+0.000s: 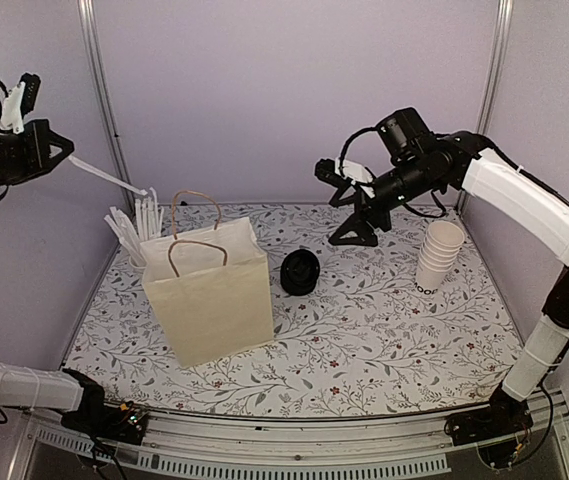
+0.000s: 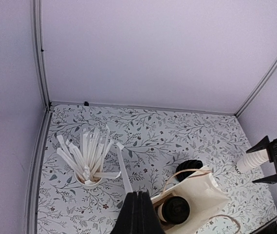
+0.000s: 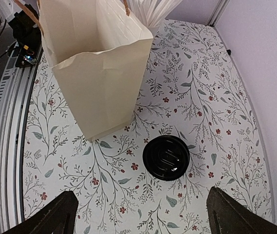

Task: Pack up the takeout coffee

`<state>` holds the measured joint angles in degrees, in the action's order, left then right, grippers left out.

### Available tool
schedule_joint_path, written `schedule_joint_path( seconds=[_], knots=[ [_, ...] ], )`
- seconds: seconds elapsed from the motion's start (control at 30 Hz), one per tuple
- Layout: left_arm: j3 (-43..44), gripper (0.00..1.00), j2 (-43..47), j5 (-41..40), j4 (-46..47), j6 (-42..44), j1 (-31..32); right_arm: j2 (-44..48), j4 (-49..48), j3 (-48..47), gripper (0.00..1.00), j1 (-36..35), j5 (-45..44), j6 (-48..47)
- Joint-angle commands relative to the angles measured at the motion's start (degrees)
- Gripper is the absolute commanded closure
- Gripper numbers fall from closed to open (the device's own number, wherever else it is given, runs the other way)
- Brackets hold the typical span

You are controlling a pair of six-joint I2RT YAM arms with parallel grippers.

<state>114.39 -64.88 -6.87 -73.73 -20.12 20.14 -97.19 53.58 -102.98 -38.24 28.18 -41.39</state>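
Observation:
The takeout coffee (image 2: 176, 209) stands inside the open paper bag (image 2: 204, 190), showing only its black lid and a bit of white rim. It is hidden by the bag (image 1: 214, 290) in the top view. My left gripper (image 2: 139, 196) is raised high at the left and shut on a white stir stick (image 2: 123, 168). That stick (image 1: 104, 177) slants down to just above the stick cup. My right gripper (image 1: 349, 212) hangs wide open at the back right, with nothing between its fingers (image 3: 50, 214). It looks down on a stack of black lids (image 3: 166, 157).
A white cup of stir sticks (image 2: 87, 163) stands left of the bag. The black lids (image 1: 300, 272) sit just right of the bag. A stack of plain white cups (image 1: 439, 255) stands at the right. Purple walls close in the back and both sides.

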Motion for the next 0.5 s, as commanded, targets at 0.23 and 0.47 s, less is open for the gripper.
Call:
schedule_joint_path(
  seconds=[0.23,0.47],
  knots=[
    [-0.4,1.0,3.9,23.5,12.9,2.8,0.6,-2.1,1.4,-2.1,0.05,-0.3,0.6,-0.4],
    [-6.1,1.0,5.1,35.5,19.6,1.6,0.6,-2.2,1.5,-1.7,0.04,-0.3,0.4,-0.6]
  ],
)
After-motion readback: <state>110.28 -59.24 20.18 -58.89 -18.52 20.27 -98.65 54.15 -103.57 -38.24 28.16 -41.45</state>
